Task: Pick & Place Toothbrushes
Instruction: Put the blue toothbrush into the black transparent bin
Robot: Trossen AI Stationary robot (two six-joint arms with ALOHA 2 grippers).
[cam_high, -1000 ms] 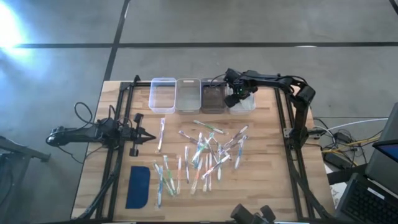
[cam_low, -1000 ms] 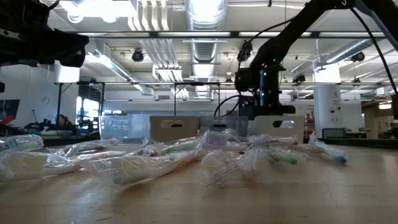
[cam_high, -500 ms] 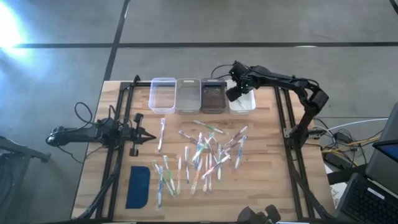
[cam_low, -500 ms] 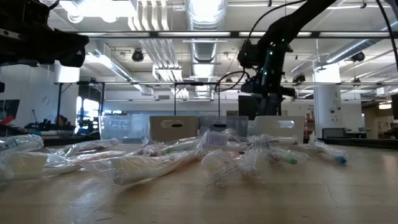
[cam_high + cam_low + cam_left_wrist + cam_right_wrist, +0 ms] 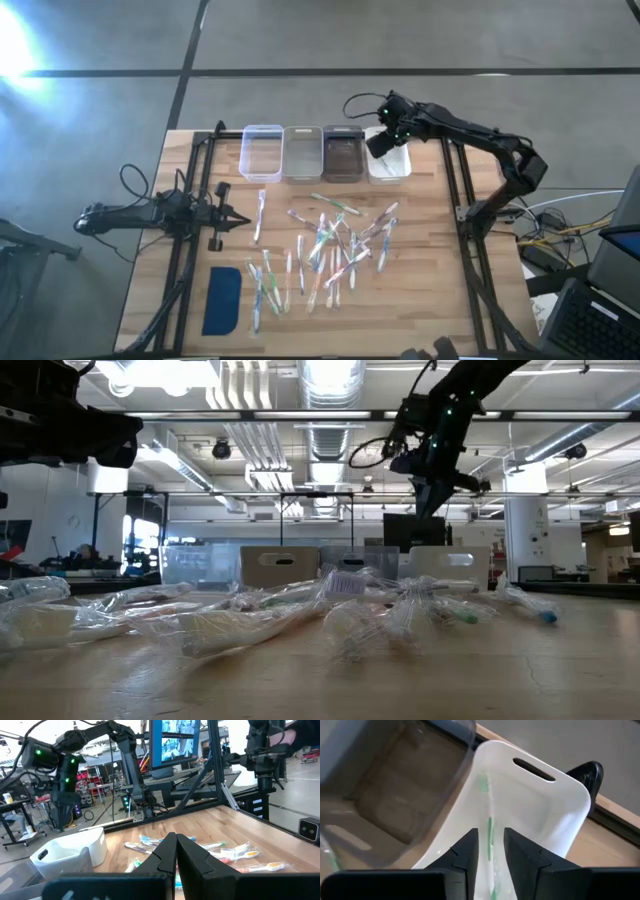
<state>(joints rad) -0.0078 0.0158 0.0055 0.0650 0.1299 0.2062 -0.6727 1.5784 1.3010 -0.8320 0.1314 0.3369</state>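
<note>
The toothbrushes (image 5: 325, 245) lie scattered mid-table, beside the blue pad (image 5: 222, 300). The left gripper (image 5: 238, 220) waits at the table's left edge, fingers pressed together, empty. Farther back, the right gripper (image 5: 382, 146) hangs over the white bin (image 5: 390, 170), fingers slightly apart, empty; one green toothbrush (image 5: 489, 827) lies inside

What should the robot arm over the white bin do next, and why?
Probably swing back to the toothbrush pile for another. The right gripper hangs over the white bin with nothing between its fingers; a green toothbrush already lies inside.
</note>
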